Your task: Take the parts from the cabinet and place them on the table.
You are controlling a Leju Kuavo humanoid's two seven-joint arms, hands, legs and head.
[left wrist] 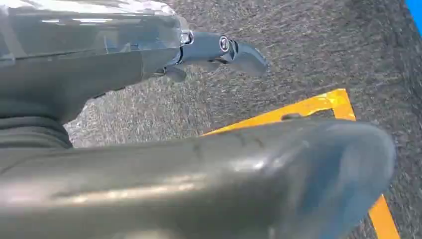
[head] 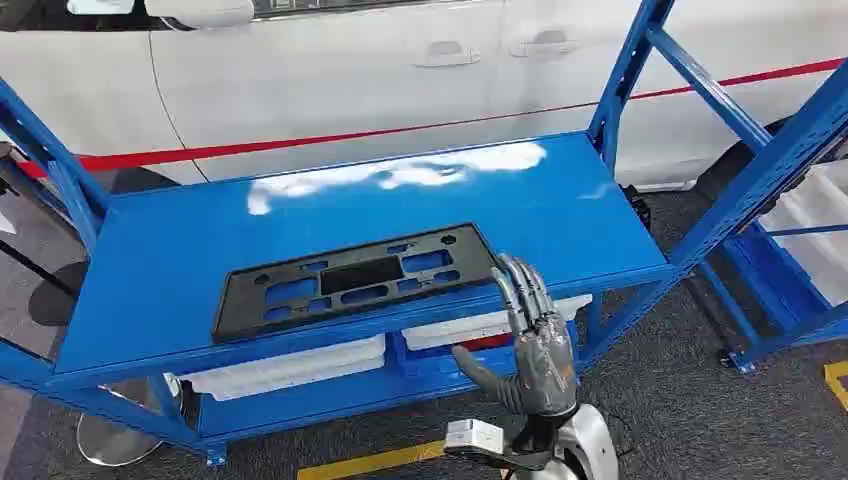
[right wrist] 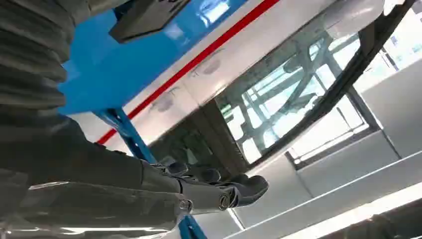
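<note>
**Black part lies flat on the blue shelf, right robot hand empty beside it**

While the right robot hand (head: 538, 345) stands raised at the front edge of the blue rack (head: 160, 270), its fingers point upward, lie apart and hold nothing, with the thumb jutting to the side. Its fingertips sit just beside the right end of the black plastic part (head: 355, 280), though contact cannot be told. The part, a flat frame with cutouts, lies on the rack's top shelf near the front edge. Below that shelf, 2 white trays (head: 290, 365) sit on a lower level. Behind the rack stands a white car (head: 330, 80) with a red stripe. In the left wrist view, the left robot hand (left wrist: 209, 50) hangs over grey carpet (left wrist: 308, 45) with yellow floor tape (left wrist: 318, 105); nothing is in its straight, loose fingers.
</note>
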